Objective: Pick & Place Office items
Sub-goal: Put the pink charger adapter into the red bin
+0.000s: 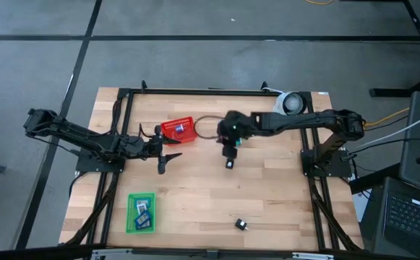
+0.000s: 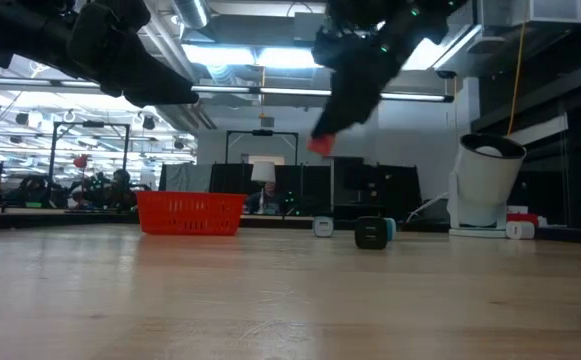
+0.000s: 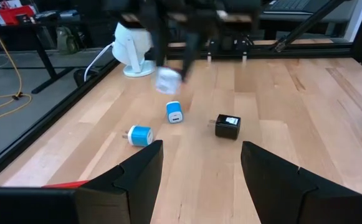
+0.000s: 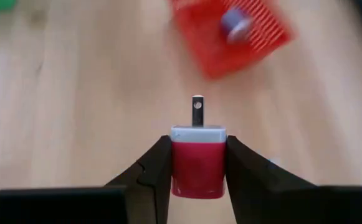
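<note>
Right tool (image 4: pixel 196 171) is up off the desk (image 1: pixel 282 195), fingers clamped on a red plug (image 4: pixel 197 160), prongs pointing out ahead of the fingertips. From above, that tool (image 1: pixel 229 160) hangs over the middle of the desk, just right of the red basket (image 1: pixel 178 130). At desk height the red plug (image 2: pixel 320 145) shows well clear of the wood, high in the air.

Inside the basket sits one blue piece (image 4: pixel 235 22). Left tool (image 3: pixel 199 168) waits near the basket's front, fingers spread, nothing between them; from above it (image 1: pixel 168 157) points toward the desk's centre.

Past the left tool's fingers lie two blue plugs, one (image 3: pixel 139 135) on its side and one (image 3: pixel 174 112) just beyond it, with a black plug (image 3: pixel 228 126) near them, all apart from each other. A white fan (image 3: pixel 133 50) stands at the far corner.

At the front left, a green tray (image 1: pixel 141 212) holds a few small pieces. Another small black piece (image 1: pixel 241 224) lies alone near the front edge.
</note>
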You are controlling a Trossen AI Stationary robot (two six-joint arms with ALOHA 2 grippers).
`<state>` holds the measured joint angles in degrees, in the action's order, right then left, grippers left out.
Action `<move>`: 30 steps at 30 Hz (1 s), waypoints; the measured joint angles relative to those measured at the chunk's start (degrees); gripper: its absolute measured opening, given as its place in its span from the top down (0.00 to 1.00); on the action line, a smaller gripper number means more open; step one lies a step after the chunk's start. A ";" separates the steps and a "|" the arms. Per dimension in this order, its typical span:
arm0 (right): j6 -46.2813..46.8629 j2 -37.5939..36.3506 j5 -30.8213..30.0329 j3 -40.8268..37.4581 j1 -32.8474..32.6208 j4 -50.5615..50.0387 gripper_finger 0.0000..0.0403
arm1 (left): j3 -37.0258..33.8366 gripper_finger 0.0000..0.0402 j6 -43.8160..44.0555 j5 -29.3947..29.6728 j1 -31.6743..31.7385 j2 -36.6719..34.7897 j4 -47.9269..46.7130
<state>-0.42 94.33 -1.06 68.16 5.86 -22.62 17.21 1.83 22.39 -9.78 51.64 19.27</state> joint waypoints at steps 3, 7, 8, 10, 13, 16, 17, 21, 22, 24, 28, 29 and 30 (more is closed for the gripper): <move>-0.27 0.72 -1.64 2.55 1.89 3.44 0.71 | 0.00 0.47 0.00 0.00 0.02 -0.02 0.00; -0.22 3.46 -0.37 3.02 4.70 11.02 0.69 | 0.00 0.47 -0.69 0.23 0.01 0.00 0.25; -0.07 4.37 0.39 3.02 5.29 12.89 0.69 | 0.00 0.47 -1.24 0.83 0.00 -0.01 0.31; 0.64 6.64 1.93 3.04 6.22 17.32 0.69 | 0.00 0.47 -1.85 2.81 0.00 -0.05 0.30; 2.08 10.02 4.78 3.04 7.53 22.08 0.70 | 0.00 0.47 -2.94 4.90 0.00 -0.60 0.46; 3.16 13.01 6.54 3.04 8.67 25.27 0.70 | 0.00 0.47 -3.04 5.23 0.00 -1.20 0.28; 3.33 14.05 6.66 3.04 8.92 26.56 0.70 | 0.00 0.47 -3.04 5.12 0.00 -1.28 0.29; 5.99 17.38 9.47 3.04 9.95 32.01 0.70 | 0.00 0.47 -3.04 5.07 0.00 -1.32 0.24; 6.54 18.14 10.23 3.04 9.99 33.49 0.70 | 0.00 0.47 -3.03 5.07 0.00 -1.33 0.22; 7.41 19.66 11.18 4.14 10.11 34.88 0.70 | 0.00 0.47 -2.99 5.05 0.00 -1.31 0.24; 7.47 22.92 11.99 9.66 9.99 33.74 0.70 | 0.00 0.47 -2.74 4.69 0.00 -1.33 0.24; 7.47 23.86 12.82 11.43 9.91 33.14 0.70 | 0.00 0.47 -2.64 4.46 0.00 -1.32 0.22; 7.47 24.87 13.27 13.37 9.81 31.85 0.70 | 0.00 0.47 -2.62 4.32 0.00 -1.32 0.23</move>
<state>7.05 119.21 12.21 81.53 15.67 9.23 17.21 -0.80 26.71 -9.78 50.31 19.50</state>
